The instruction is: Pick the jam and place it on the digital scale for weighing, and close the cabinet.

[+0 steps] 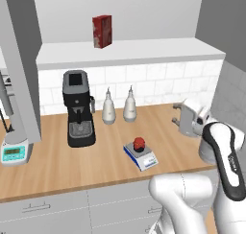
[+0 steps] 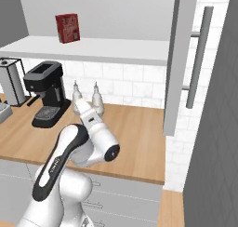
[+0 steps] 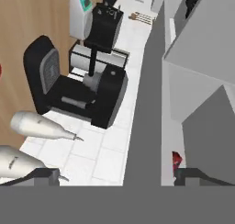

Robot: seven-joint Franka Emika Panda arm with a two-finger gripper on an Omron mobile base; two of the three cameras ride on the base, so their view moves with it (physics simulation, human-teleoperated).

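Observation:
The jam [image 1: 139, 143], a small red jar with a dark lid, stands on the grey plate of the digital scale [image 1: 144, 159] near the counter's front edge. My gripper [image 1: 178, 115] hovers over the counter to the right of the scale and a little behind it. It is open with nothing between its fingers, whose tips stand wide apart in the hand view [image 3: 118, 175]. The cabinet stands open: one door [image 1: 21, 70] hangs out at the left, the other door [image 2: 179, 58] with its long bar handle [image 2: 199, 54] at the right.
A black coffee machine [image 1: 78, 108] and two white bottles [image 1: 109, 108] [image 1: 129, 104] line the back of the counter. A red carton [image 1: 102, 30] stands on the cabinet shelf. A white scale with a teal display [image 1: 14, 151] sits at the far left.

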